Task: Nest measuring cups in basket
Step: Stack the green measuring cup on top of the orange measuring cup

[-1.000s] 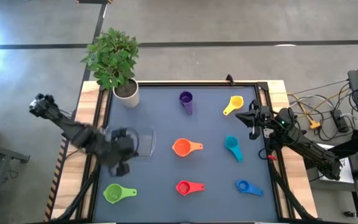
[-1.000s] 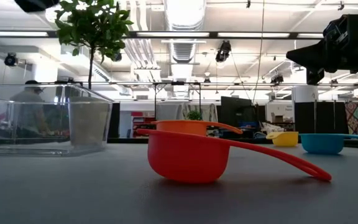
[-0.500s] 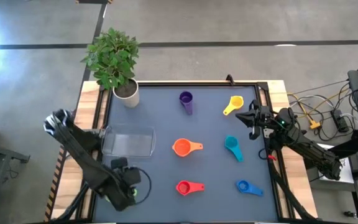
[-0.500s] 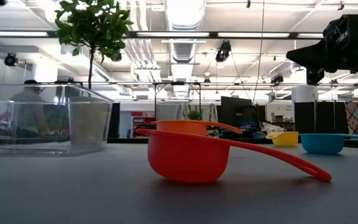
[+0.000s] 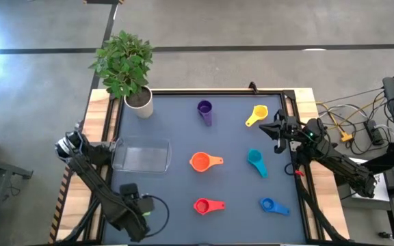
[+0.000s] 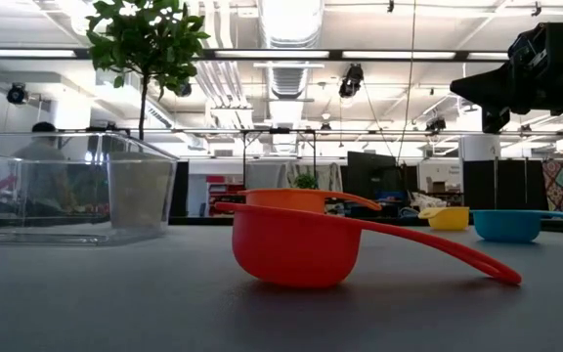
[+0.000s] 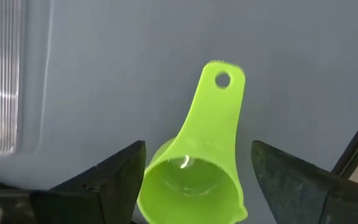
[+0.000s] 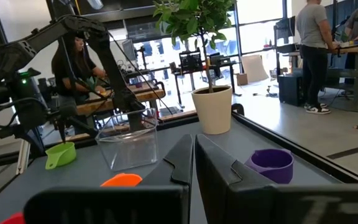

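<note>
Left gripper (image 7: 194, 180), jaws wide, straddles the green measuring cup (image 7: 197, 168) near the table's front-left corner; light, slick plastic, best pinched across the bowl.

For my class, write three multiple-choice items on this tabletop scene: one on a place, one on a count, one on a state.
1. The left claw is over which small plastic measuring cup?
A. green
B. red
C. blue

2. How many cups lie in the clear plastic rectangular basket?
A. two
B. none
C. four

3. The right claw has its fingers:
A. wide apart
B. clamped on a cup
C. shut on nothing

Answers:
1 A, the left wrist view shows the green cup between open fingers.
2 B, the basket shows bare in the high view.
3 C, the right wrist view shows its fingers together at the table's right edge, holding nothing.
</note>
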Tool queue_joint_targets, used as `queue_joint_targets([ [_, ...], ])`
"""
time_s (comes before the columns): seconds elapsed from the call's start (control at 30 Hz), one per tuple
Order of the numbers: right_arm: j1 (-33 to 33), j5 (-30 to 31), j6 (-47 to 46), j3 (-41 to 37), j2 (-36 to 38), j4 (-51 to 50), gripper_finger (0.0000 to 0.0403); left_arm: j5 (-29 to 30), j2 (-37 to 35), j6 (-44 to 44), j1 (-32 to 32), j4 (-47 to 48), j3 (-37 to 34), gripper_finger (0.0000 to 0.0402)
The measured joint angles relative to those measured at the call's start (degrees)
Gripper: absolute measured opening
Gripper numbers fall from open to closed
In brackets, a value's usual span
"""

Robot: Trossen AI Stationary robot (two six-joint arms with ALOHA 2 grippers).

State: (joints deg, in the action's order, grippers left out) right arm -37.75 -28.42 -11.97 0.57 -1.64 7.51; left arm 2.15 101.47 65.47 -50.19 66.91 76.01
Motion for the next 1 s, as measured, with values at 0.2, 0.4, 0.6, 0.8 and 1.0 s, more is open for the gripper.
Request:
queue_joint_targets([
  [0.2, 0.0, 0.0, 0.0, 0.0, 0.0, 0.0, 0.0009, 0.4, 0.1, -1.8, 0.0, -2.1, -2.1, 0.0272],
  [0.4, 0.0, 0.0, 0.0, 0.0, 0.0, 0.0, 0.0009, 1.4, 0.1, -2.4, 0.0, -6.0, -4.2, 0.0272],
  [0.6, 0.0, 0.0, 0.0, 0.0, 0.0, 0.0, 0.0009, 1.4, 0.3, -2.8, 0.0, -9.4, -6.5, 0.0272],
  [0.8, 0.0, 0.0, 0.0, 0.0, 0.0, 0.0, 0.0009, 1.4, 0.6, -3.5, 0.0, -9.4, -7.6, 0.0265],
  [1.0, 0.0, 0.0, 0.0, 0.0, 0.0, 0.0, 0.0009, 0.7, 0.6, -3.5, 0.0, -11.1, -9.5, 0.0209],
])
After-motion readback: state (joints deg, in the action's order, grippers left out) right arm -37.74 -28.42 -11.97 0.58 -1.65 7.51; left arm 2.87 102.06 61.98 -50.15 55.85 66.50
